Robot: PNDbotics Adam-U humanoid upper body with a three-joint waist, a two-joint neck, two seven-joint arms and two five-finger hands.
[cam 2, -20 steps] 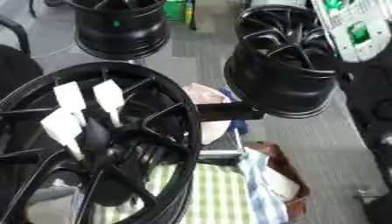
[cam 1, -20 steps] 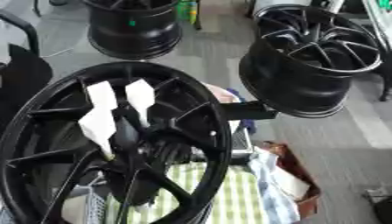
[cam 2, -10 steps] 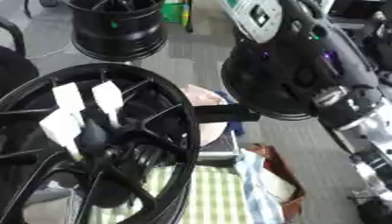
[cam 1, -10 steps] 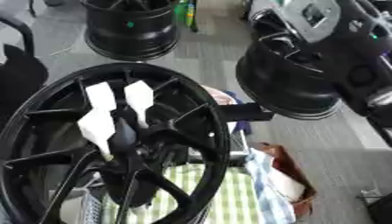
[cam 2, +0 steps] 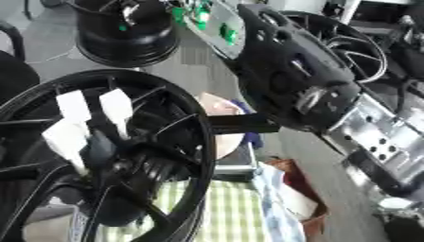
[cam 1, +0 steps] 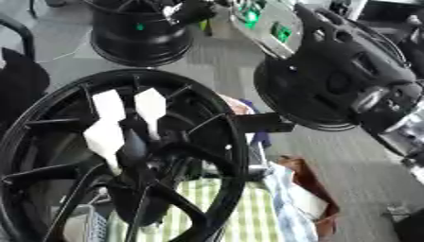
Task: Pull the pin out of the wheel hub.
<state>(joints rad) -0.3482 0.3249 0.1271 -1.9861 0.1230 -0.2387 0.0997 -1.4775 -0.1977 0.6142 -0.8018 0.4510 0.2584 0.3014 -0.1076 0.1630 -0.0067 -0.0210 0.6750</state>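
- The black wheel hub [cam 1: 124,156] was seen at lower left, white tags [cam 1: 124,118] fixed near its centre.
- The right hand [cam 2: 290,80] was beyond it, at the wheel behind; its finger state could not be told.
- No pin could be made out.

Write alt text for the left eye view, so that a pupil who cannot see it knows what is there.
A large black wheel hub fills the lower left, with white tabs sticking up among its spokes. The robot's black right arm reaches in from the upper right, its hand unclear, in front of two more black wheels on the grey floor.
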